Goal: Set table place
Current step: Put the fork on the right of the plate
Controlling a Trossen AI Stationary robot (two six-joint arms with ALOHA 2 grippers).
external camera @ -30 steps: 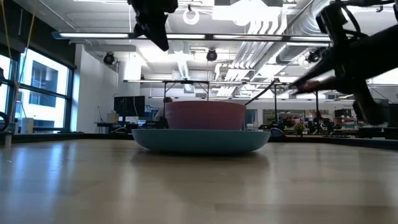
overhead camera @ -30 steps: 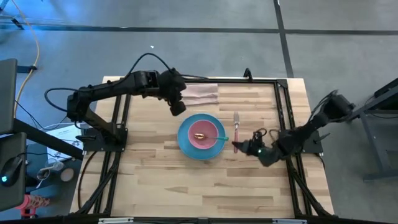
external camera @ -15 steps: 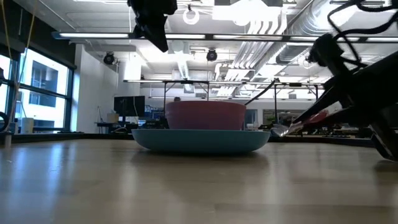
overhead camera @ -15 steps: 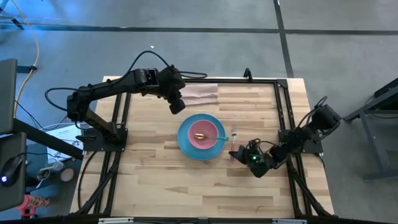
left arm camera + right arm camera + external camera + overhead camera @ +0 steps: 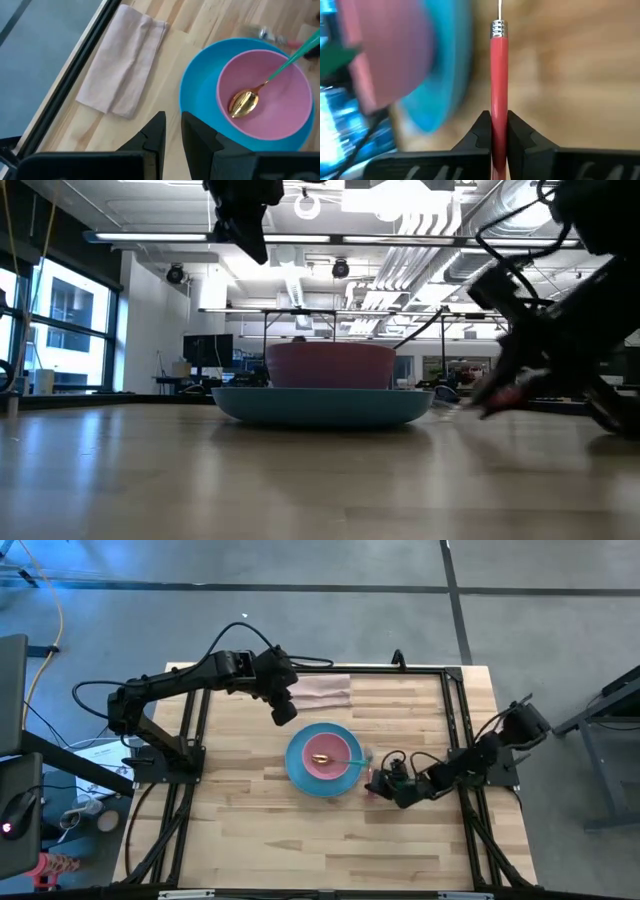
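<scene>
High view, light wood table (image 5: 300,840), grey floor (image 5: 560,630)

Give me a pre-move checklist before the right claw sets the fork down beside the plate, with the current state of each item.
1. Right claw shut on the fork handle: ok.
2. Fork clear of the plate, just off its right side: ok in the high view.
3. Fork resting on the table: cannot tell; the low view is blurred there.
4. Bowl sits in the plate, spoon head inside the bowl: ok.
5. Left claw out of the way, hovering between the cloth and the plate, holding nothing: ok.
</scene>
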